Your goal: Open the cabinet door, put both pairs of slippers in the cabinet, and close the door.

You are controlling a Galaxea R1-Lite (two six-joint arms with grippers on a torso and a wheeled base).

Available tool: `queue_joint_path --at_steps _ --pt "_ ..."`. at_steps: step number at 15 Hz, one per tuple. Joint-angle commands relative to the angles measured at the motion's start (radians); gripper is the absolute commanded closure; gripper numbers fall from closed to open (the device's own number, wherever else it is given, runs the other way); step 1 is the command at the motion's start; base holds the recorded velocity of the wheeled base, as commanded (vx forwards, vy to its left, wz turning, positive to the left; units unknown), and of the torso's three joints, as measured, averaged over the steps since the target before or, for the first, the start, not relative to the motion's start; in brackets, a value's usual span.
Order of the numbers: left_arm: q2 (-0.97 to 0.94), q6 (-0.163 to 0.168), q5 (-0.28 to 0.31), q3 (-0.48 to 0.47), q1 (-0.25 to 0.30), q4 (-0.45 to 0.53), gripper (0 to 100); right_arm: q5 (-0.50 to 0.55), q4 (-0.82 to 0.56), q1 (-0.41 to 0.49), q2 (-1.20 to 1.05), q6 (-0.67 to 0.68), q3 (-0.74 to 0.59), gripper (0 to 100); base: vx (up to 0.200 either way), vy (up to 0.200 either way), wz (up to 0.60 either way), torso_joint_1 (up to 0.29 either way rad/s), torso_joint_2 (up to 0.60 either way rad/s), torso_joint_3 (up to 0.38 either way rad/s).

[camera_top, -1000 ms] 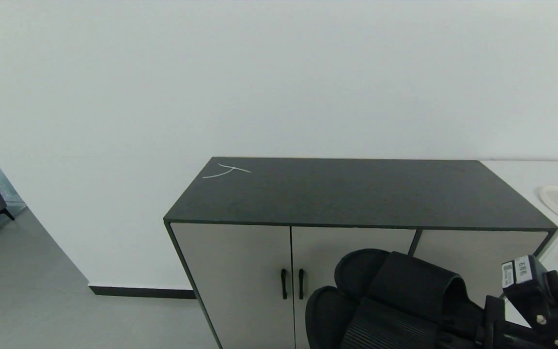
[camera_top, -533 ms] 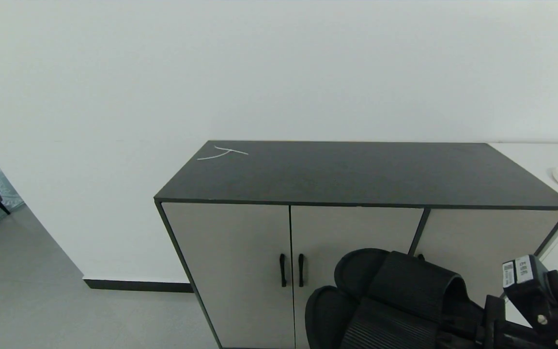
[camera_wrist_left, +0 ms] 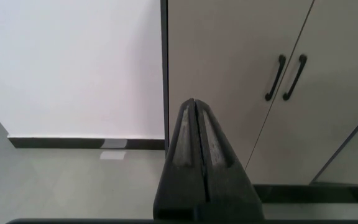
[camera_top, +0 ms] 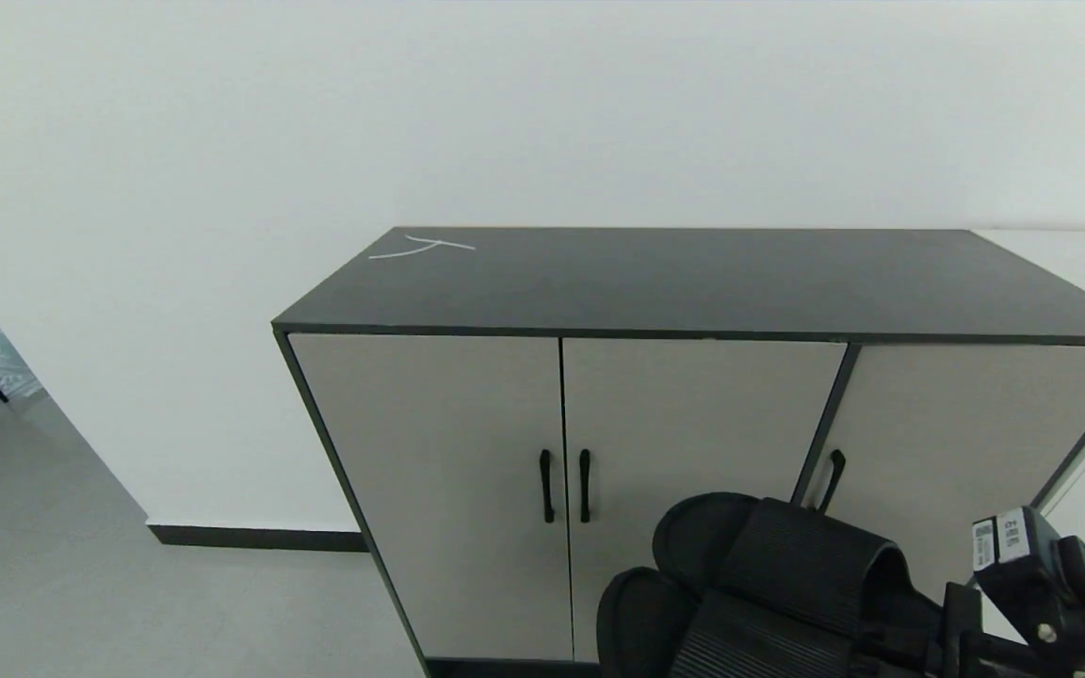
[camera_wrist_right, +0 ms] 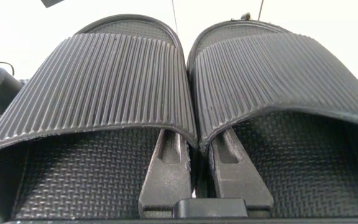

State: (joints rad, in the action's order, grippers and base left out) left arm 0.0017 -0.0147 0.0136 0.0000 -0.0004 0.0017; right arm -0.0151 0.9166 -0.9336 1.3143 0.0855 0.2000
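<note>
Cabinet (camera_top: 693, 282) stands against the wall with all three doors closed and the handles (camera_top: 547, 486) untouched. A pair of black slippers (camera_top: 769, 584) is held side by side in front of the middle door. The right gripper (camera_wrist_right: 197, 143) is clenched on their adjoining inner walls. The left gripper (camera_wrist_left: 195, 112) has its fingers pressed together on nothing and hangs low near the cabinet's left corner.

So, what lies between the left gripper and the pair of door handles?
Nothing: in the left wrist view the stretch from the left gripper to the door handles is bare.
</note>
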Motion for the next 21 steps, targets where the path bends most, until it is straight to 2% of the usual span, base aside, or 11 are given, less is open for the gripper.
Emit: queue_joint_path --at_steps 1,16,21 --pt "0.000 -0.001 0.000 0.000 -0.001 0.000 100 0.000 0.001 -0.001 0.000 -0.001 -0.002 100 0.000 0.000 0.00 -0.207 0.50 0.290" --pt "0.000 -0.001 0.000 0.000 -0.001 0.000 100 -0.003 -0.001 -0.004 0.005 -0.026 -0.019 100 0.000 0.000 0.00 -0.170 0.47 0.297" --pt "0.000 -0.001 0.000 0.000 0.000 0.000 100 -0.014 -0.001 -0.004 0.005 -0.027 -0.022 100 0.000 0.000 0.00 -0.036 0.14 0.099"
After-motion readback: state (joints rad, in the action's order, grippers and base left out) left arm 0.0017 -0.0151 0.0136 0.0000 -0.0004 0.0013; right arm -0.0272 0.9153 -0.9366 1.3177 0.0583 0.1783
